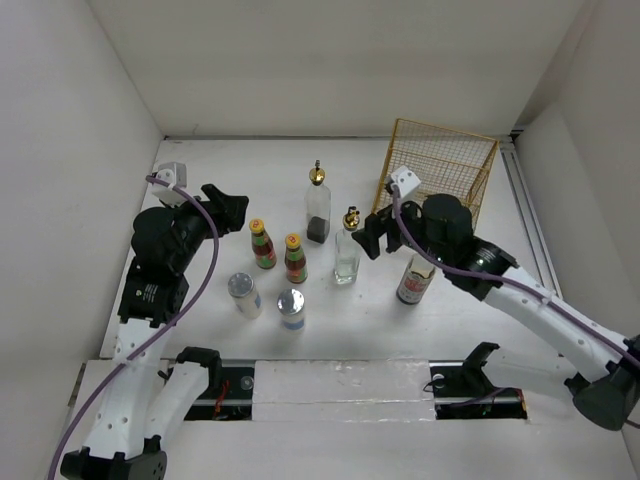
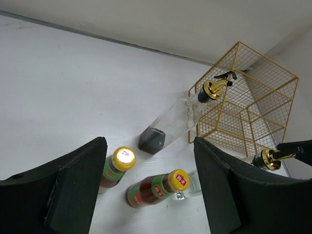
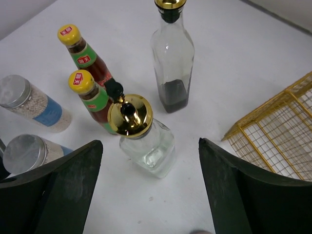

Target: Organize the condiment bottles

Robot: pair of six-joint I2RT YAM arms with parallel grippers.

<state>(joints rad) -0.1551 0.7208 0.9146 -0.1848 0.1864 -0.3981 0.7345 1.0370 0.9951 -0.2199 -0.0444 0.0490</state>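
Seven condiment bottles stand on the white table. A cruet with dark liquid (image 1: 318, 208) stands at the back, and a clear cruet (image 1: 347, 252) right of centre. Two red-sauce bottles (image 1: 263, 245) (image 1: 295, 258) stand side by side, with two silver-lidded jars (image 1: 243, 295) (image 1: 291, 308) in front of them. The black-capped bottle (image 1: 415, 280) is partly hidden under my right arm. My left gripper (image 1: 232, 208) (image 2: 151, 195) is open and empty above the red-sauce bottles (image 2: 117, 168) (image 2: 156, 187). My right gripper (image 1: 372, 235) (image 3: 151, 190) is open and empty, just right of the clear cruet (image 3: 146, 139).
A yellow wire basket (image 1: 440, 170) stands at the back right, against the wall; it also shows in the left wrist view (image 2: 248, 107) and the right wrist view (image 3: 282, 131). White walls close in the table on three sides.
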